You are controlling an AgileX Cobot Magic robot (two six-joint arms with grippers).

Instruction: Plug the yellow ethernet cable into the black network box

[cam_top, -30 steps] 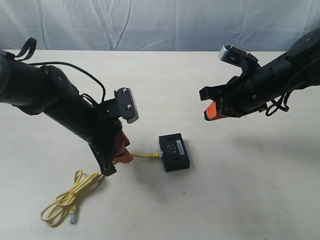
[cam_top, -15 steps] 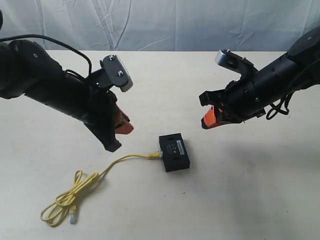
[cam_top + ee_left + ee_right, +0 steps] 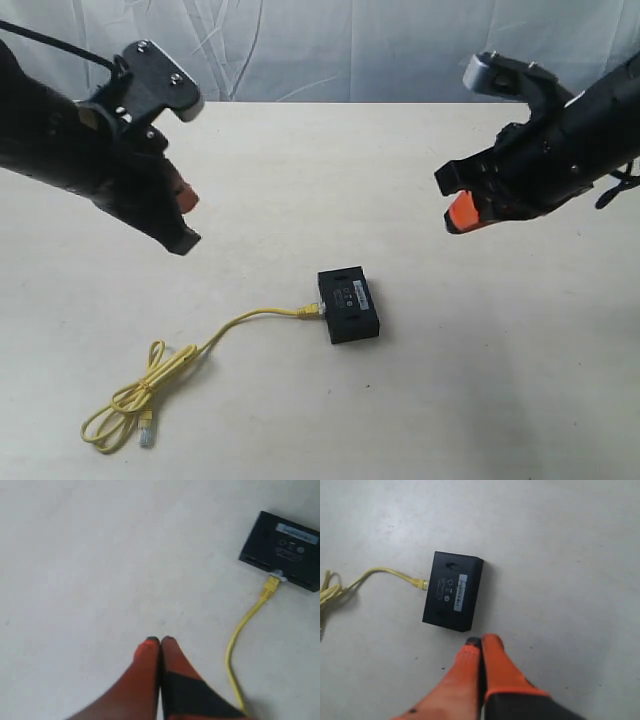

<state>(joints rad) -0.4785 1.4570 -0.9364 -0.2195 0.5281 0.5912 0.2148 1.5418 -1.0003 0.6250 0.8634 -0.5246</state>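
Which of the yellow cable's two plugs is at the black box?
The plug ending the long curved run, meeting the side of the black network box; the other plug lies free beside the looped bundle.

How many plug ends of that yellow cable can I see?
2. One clear plastic plug of the thin yellow ethernet cable sits at the side of the small flat black plastic box; the other lies loose beside the cable's bundled loops.

cable [image 3: 245, 317] lies left of box [image 3: 349, 303], touching it.
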